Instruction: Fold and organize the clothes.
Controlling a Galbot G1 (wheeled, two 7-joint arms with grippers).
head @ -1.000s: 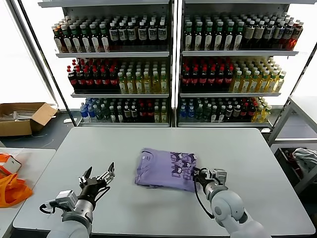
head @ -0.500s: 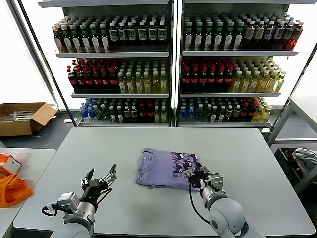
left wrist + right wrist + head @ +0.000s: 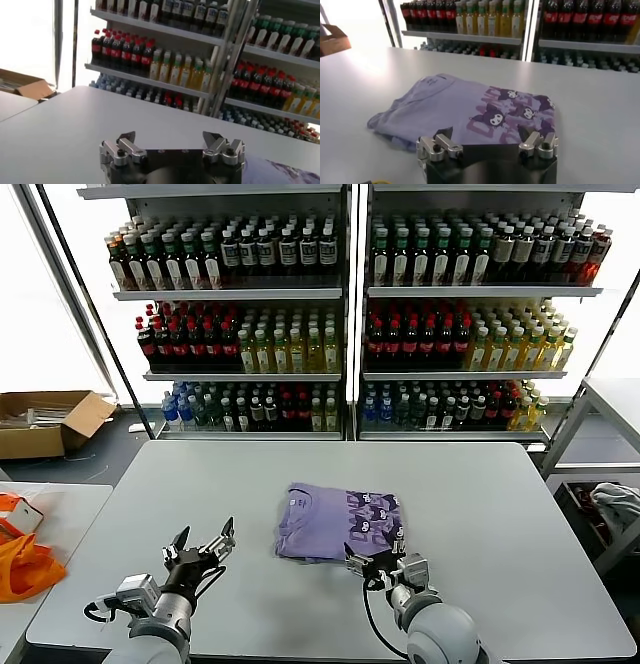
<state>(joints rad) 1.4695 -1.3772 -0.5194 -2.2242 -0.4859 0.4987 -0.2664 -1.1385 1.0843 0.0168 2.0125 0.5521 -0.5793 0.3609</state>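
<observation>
Right now your lavender T-shirt (image 3: 338, 524) lies folded into a compact rectangle near the middle of the grey table (image 3: 500, 494), its dark purple-and-white cartoon print facing up on the half toward the robot's right. In the right wrist view the same T-shirt (image 3: 465, 112) shows a slightly rumpled edge at the collar end, with layers of fabric stacked under it.

Your right gripper (image 3: 376, 564) sits at the near edge of the shirt, below the printed corner, with its fingers spread apart and nothing between them; the right wrist view shows that gripper (image 3: 487, 141) just short of the shirt's hem. Whether a fingertip brushes the fabric, you cannot tell.

Your left gripper (image 3: 200, 546) hovers over bare tabletop, well apart from the shirt on the robot's left, also splayed and holding nothing, as the left wrist view confirms (image 3: 168, 143).

An orange bag (image 3: 22, 564) rests on the neighbouring table at the far left.
</observation>
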